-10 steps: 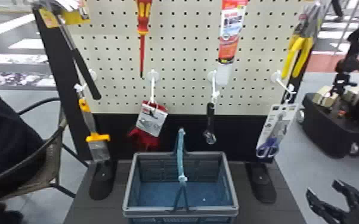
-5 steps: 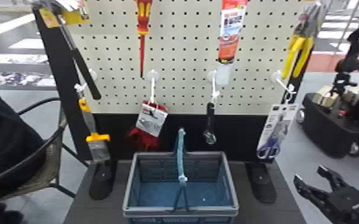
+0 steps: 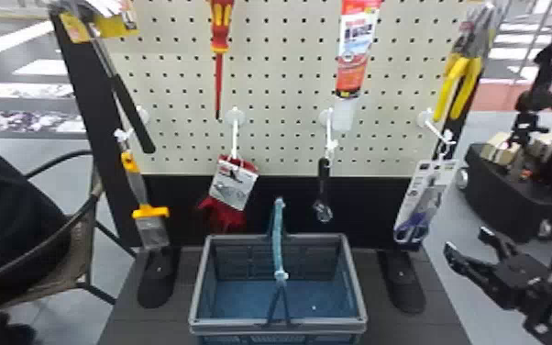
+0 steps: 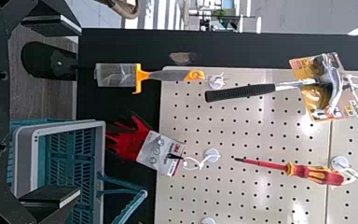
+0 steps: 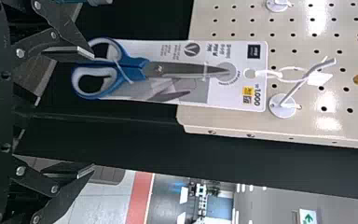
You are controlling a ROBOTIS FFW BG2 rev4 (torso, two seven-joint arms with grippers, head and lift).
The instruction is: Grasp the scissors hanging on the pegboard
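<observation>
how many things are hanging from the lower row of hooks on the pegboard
4: a yellow-collared scraper at the left edge, red gloves beside it, a small dark tool right of centre, and the carded scissors at the right edge. None look hidden.

One pair of scissors (image 3: pixel 421 207), one hammer (image 3: pixel 129 111), one screwdriver (image 3: pixel 219 32), one pair of pliers (image 3: pixel 460 82), one tube (image 3: pixel 354 50), one scraper (image 3: pixel 144 202), one glove pack (image 3: pixel 231 190), one basket (image 3: pixel 354 280), and one dark tool (image 3: pixel 322 195), possibly a wrench.

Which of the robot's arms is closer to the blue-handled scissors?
Right. The right gripper hangs open just below and to the right of the scissors, apart from them. The left gripper faces the opposite end of the pegboard, by the red gloves.
</observation>
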